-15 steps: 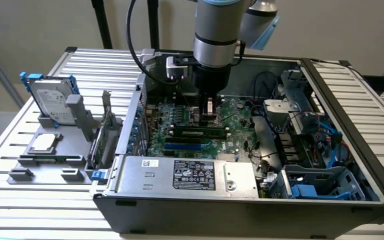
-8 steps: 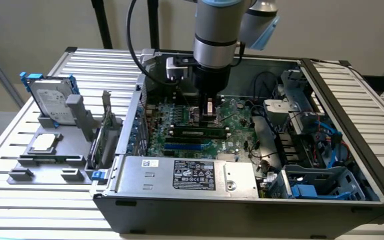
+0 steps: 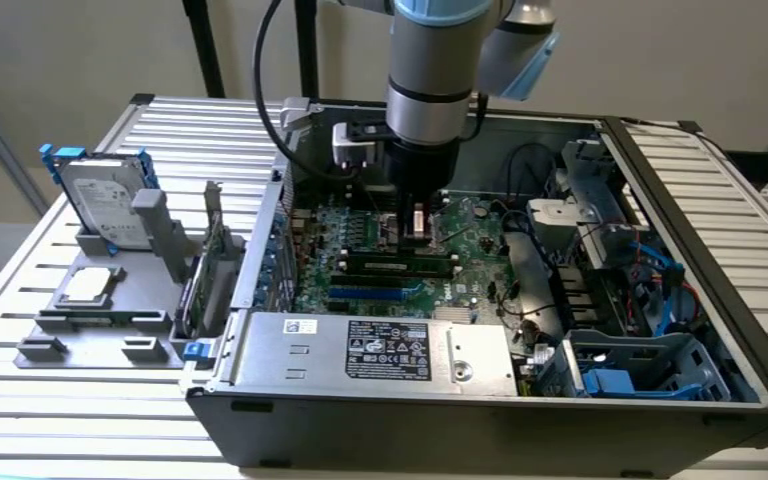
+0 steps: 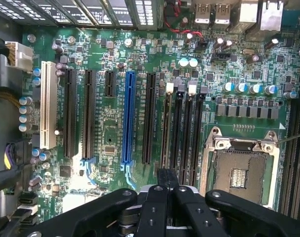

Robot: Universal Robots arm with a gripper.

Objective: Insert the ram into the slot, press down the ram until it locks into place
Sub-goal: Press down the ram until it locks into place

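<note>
The ram (image 3: 394, 265), a thin green stick with dark chips, stands upright in a black memory slot (image 3: 357, 258) on the motherboard. In the wrist view it shows edge-on as a thin brownish line (image 4: 166, 129) in the slot (image 4: 166, 163) nearest the long black expansion sockets. Three more parallel black slots (image 4: 189, 133) beside it are bare. My gripper (image 3: 418, 238) hangs straight down just above the ram. Its black fingers (image 4: 162, 183) are pressed together, shut, with nothing visible between them. Whether they touch the ram's top edge I cannot tell.
A blue slot (image 4: 129, 118) and a white socket (image 4: 48, 106) lie beside the black expansion sockets. The square metal CPU socket (image 4: 241, 173) sits on the memory slots' other side. The power supply (image 3: 371, 348) fills the case front, with cables and drive cages (image 3: 624, 290) at the exterior view's right. A hard drive (image 3: 107, 205) stands outside the case.
</note>
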